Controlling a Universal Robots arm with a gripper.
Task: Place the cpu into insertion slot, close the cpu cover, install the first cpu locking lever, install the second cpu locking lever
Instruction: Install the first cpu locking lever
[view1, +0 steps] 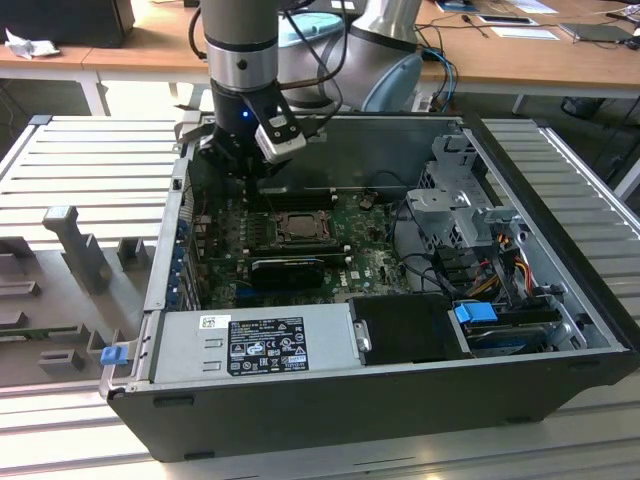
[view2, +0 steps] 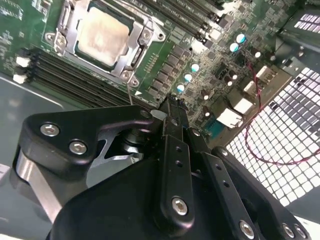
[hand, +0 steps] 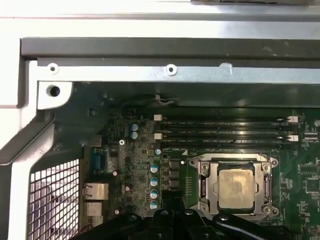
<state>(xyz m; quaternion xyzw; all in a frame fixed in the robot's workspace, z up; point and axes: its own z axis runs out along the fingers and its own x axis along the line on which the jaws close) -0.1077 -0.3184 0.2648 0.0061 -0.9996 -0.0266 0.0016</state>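
Note:
The cpu lies flat in the insertion slot on the green board, its pale silvery top showing in both wrist views. The cpu cover lies down around it as a metal frame. A thin metal rod sticks out by the socket corner nearest my gripper. My gripper hangs above the board, beside the socket toward the exterior view's left and back. Its fingers are shut with nothing between them. Its black tips also show in the first wrist view.
Memory slots run along the far side of the socket, and more of them run along its near side. Round it stand the case walls, a drive cage and a power supply. Cables crowd the exterior view's right.

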